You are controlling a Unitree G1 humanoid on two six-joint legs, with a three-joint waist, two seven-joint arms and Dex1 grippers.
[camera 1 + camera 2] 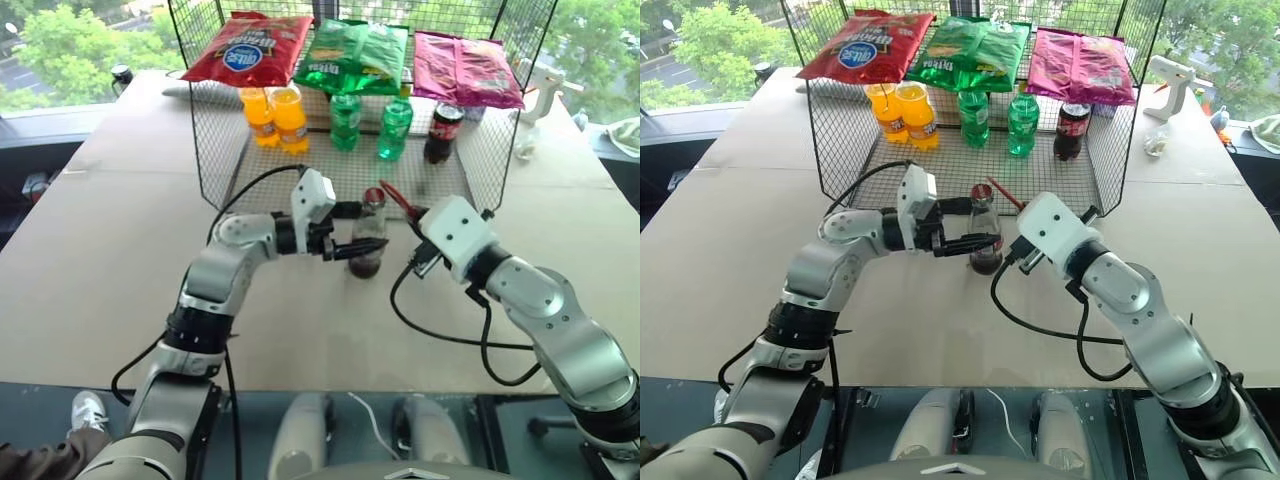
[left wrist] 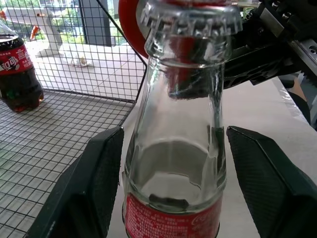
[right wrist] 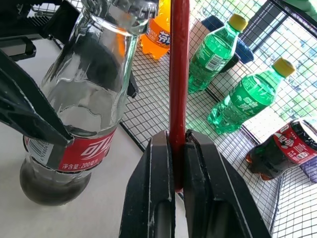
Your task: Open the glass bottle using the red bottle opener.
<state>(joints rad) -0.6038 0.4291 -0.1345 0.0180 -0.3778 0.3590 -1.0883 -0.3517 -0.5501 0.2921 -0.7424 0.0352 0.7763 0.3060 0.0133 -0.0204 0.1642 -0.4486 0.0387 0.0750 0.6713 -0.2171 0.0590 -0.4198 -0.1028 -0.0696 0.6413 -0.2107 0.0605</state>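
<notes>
The glass bottle [image 1: 368, 236] stands upright on the tabletop, just in front of the wire basket [image 1: 215, 150], between the fingers of the left gripper [image 1: 352, 230], spread with gaps on either side, likely to steady it. The right gripper [image 3: 179, 148], clenched on the red bottle opener [image 3: 179, 64], holds it at the cap [image 2: 190, 20].

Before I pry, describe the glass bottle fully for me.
The glass bottle is slim, clear glass with a long narrow neck, a red label with white print, and dark cola only in its rounded base. It stands upright on the brown table, just in front of the wire rack. Its crimped metal cap is on. The left end effector straddles the body, fingers visibly apart from the glass. The red bottle opener, clamped in the right end effector, sits at the cap.
</notes>
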